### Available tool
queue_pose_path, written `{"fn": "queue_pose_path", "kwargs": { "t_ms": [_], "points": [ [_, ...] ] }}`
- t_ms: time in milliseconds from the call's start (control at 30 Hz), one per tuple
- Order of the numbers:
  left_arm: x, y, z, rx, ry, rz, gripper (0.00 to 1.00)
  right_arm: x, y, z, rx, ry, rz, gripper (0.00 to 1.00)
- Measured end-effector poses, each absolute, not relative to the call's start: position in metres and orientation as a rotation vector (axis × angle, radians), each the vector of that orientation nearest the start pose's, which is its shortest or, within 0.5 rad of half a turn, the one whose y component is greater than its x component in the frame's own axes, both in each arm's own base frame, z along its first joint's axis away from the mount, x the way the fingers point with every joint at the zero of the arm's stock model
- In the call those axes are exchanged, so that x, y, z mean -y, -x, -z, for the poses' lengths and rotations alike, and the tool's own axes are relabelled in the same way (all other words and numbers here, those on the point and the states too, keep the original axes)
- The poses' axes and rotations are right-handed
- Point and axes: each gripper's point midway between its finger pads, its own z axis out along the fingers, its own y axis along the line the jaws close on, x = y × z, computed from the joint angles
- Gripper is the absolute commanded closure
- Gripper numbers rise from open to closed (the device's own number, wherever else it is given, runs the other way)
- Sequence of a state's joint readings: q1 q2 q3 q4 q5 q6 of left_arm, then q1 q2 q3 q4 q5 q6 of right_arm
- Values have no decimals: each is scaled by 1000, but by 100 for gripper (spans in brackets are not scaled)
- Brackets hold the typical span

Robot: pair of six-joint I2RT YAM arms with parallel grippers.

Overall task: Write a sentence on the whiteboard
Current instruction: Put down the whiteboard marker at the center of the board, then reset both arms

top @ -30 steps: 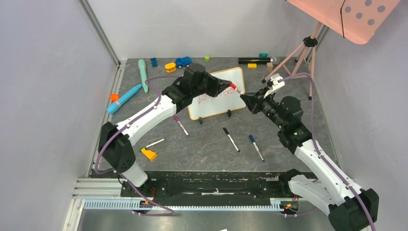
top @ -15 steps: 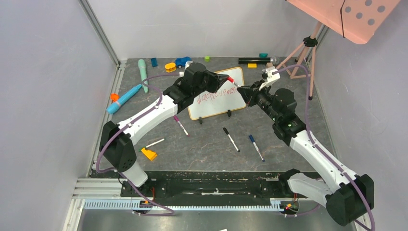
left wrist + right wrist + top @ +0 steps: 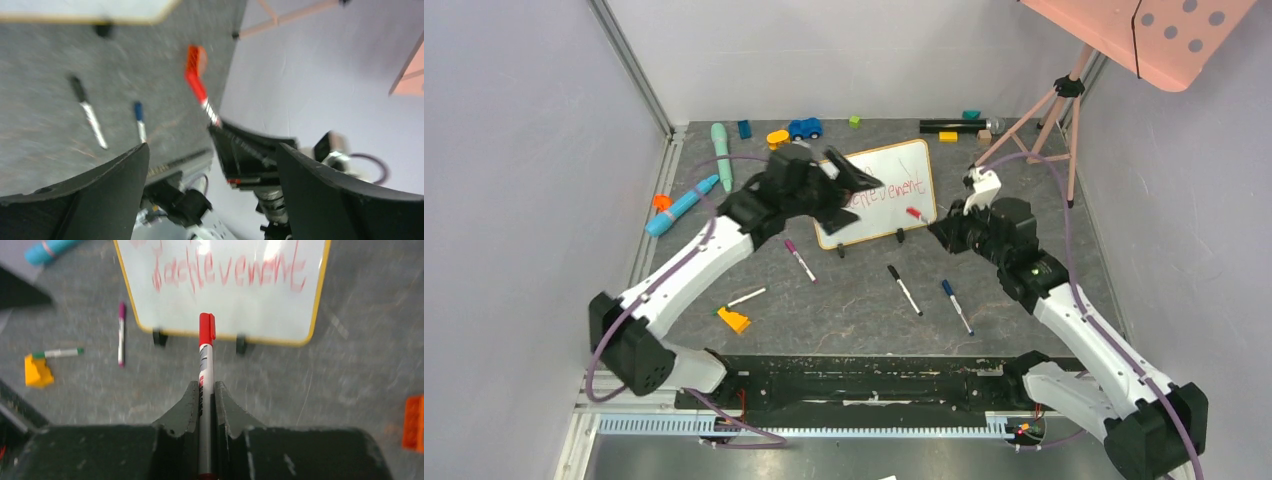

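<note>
Near right, the right gripper (image 3: 203,390) pinches a red marker (image 3: 206,355) by its barrel, cap pointing far. The left gripper (image 3: 852,197) gapes wide over the whiteboard (image 3: 879,222), far centre, bearing the sentence (image 3: 225,272). The board looks light, stiff, tippy; steady its frame.

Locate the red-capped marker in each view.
Top external: red marker right of centre, in the right gripper, by the lower right corner of the whiteboard.
Left wrist: upper centre, slanting down to that gripper.
Right wrist: dead centre, clamped, cap toward the board.
Shared landmark: the whiteboard.
</note>
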State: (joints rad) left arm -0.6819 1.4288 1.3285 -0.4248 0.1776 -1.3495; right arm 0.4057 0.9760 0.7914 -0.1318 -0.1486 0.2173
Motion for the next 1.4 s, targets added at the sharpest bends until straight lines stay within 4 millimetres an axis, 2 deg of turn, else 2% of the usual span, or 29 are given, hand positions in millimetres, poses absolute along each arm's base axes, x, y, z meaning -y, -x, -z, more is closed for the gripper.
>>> {"fn": "queue_pose_path", "kwargs": {
  "t_ms": [133, 200, 267, 400, 567, 700, 733, 833, 867, 933, 1033, 1133, 1300, 1400],
  "points": [
    [253, -314, -276, -2215, 693, 1116, 0, -171, -267, -168, -2064, 325, -654, 100],
    [232, -308, -271, -2187, 629, 1027, 0, -178, -251, -138, -2145, 344, -732, 99],
    [222, -299, -266, -2173, 541, 961, 0, -190, -239, -114, -2204, 345, -842, 99],
    [197, -288, -250, -2121, 394, 816, 0, -209, -232, -90, -2256, 295, -1014, 99],
    [166, -289, -229, -2062, 333, 623, 0, -231, -247, -90, -2216, 244, -1168, 95],
    [152, -293, -225, -2025, 315, 529, 0, -242, -265, -91, -2210, 216, -1208, 71],
    [150, -294, -225, -2017, 306, 514, 0, -244, -270, -92, -2208, 210, -1202, 62],
    [144, -294, -221, -2008, 288, 473, 0, -246, -286, -100, -2184, 198, -1175, 8],
    [141, -294, -220, -2006, 285, 457, 0, -246, -292, -103, -2174, 195, -1156, 2],
    [138, -294, -217, -2002, 274, 435, 0, -244, -304, -108, -2155, 194, -1101, 2],
    [133, -293, -208, -2000, 243, 395, 0, -234, -321, -112, -2150, 183, -977, 2],
    [128, -291, -198, -2004, 189, 348, 0, -207, -332, -120, -2126, 146, -821, 2],
    [109, -289, -181, -1983, 157, 233, 0, -138, -344, -148, -2011, 38, -532, 2],
    [92, -292, -167, -1978, 149, 140, 0, -103, -337, -148, -1979, 1, -360, 2]
  ]
}}
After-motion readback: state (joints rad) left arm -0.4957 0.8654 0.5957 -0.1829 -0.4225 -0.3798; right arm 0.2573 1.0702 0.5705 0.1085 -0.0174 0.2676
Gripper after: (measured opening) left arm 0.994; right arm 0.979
